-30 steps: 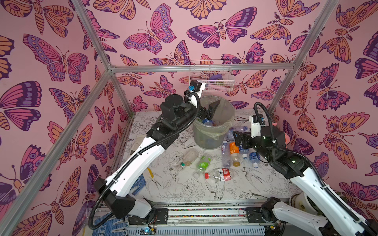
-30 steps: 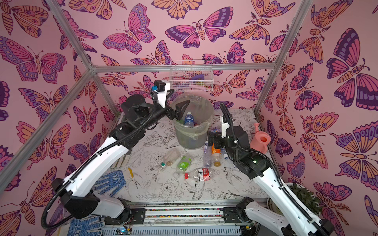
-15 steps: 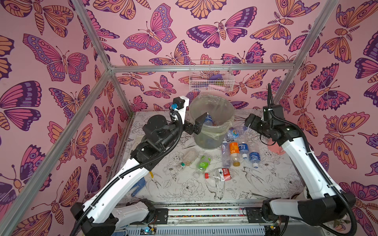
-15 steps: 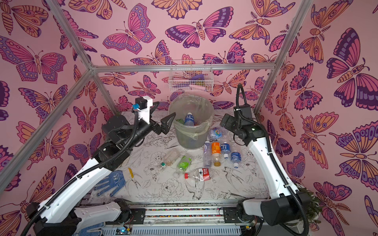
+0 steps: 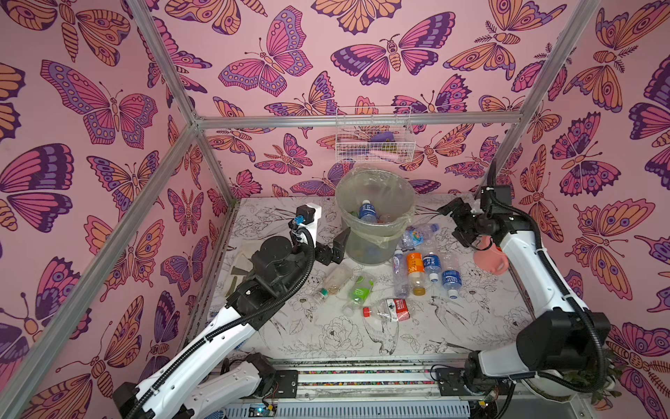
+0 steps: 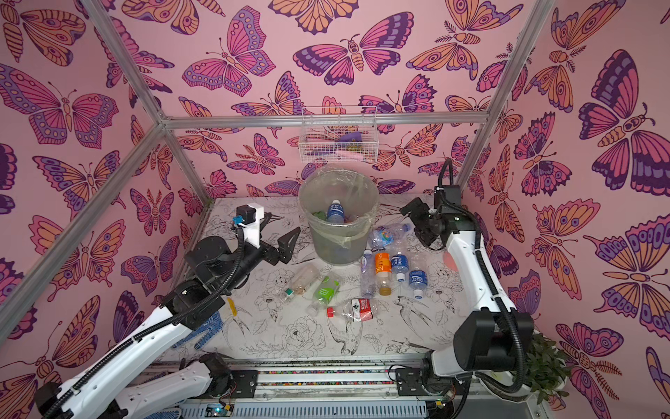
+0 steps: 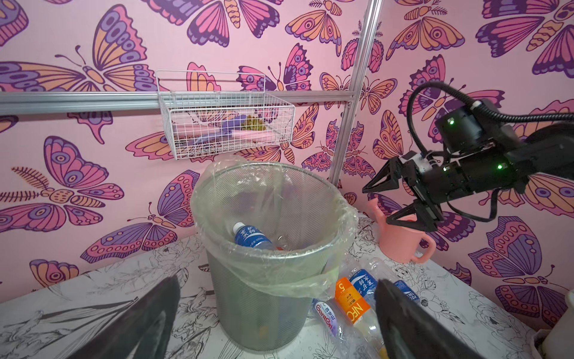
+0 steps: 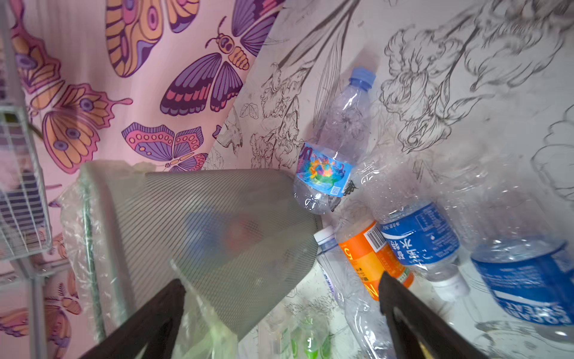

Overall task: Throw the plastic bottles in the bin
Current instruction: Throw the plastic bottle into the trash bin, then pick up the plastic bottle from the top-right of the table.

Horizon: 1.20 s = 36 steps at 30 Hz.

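Observation:
The grey mesh bin (image 5: pixel 366 250) (image 6: pixel 337 248) with a clear liner stands at the back middle, and a blue-labelled plastic bottle (image 5: pixel 368 212) (image 7: pixel 251 237) lies inside it. Several plastic bottles lie on the table to its right and front: an orange-labelled one (image 5: pixel 414 268) (image 8: pixel 369 255), blue-labelled ones (image 5: pixel 450 279), a green one (image 5: pixel 357 292) and a crushed red-labelled one (image 5: pixel 389 310). My left gripper (image 5: pixel 339 248) (image 7: pixel 278 286) is open and empty, high above the table, left of the bin. My right gripper (image 5: pixel 453 223) (image 8: pixel 281 279) hangs open and empty at the back right, above the bottles.
A pink watering can (image 5: pixel 491 259) (image 7: pixel 400 242) sits under the right arm by the right wall. A white wire basket (image 5: pixel 373 138) hangs on the back wall above the bin. A blue glove (image 6: pixel 203 326) and a yellow tool (image 6: pixel 232 304) lie at the front left.
My left gripper has dropped back from over the bin to the left of it, still high above the table. The right gripper has come down and swung a little further right of the bin.

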{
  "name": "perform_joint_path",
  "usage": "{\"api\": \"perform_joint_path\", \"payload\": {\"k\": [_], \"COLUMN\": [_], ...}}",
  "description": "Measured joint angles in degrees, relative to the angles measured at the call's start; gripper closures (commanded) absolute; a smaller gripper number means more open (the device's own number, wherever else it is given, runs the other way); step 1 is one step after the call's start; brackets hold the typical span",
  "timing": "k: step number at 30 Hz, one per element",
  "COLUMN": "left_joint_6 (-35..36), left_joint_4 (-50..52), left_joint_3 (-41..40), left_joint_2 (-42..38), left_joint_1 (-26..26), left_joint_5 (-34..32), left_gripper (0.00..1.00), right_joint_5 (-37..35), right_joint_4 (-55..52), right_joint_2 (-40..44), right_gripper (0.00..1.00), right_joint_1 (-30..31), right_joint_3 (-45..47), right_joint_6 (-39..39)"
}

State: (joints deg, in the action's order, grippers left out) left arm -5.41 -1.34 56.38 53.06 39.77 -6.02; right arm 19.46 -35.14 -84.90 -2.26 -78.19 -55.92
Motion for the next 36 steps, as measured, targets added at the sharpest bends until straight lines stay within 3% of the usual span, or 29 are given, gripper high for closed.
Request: {"api": "perform_joint_path", "payload": {"k": [7,21,36], "left_joint_6": [-2.32,-9.92,-18.53], "left_joint_4": [1.11,5.97,11.08], "left_joint_3": [-3.67,-9.33,-16.57], "left_joint_2": [-3.98,-7.43,-9.16], "left_joint_1": [0.0,0.0,0.02], "left_joint_5": [-1.4,-1.77,-1.75], "left_gripper": [0.01,0.02,0.04], "right_joint_5": [0.72,-2.67,-7.91], "right_joint_4": [0.39,-1.22,-3.89], "right_joint_2": [-2.91,-12.98,-20.98], "right_gripper": [0.01,0.0,0.12], "right_joint_1": [-0.22,-0.22,2.16], "right_joint_3": [0.76,-8.37,-18.84], "right_joint_6": [-2.19,-4.11,-4.13]}}
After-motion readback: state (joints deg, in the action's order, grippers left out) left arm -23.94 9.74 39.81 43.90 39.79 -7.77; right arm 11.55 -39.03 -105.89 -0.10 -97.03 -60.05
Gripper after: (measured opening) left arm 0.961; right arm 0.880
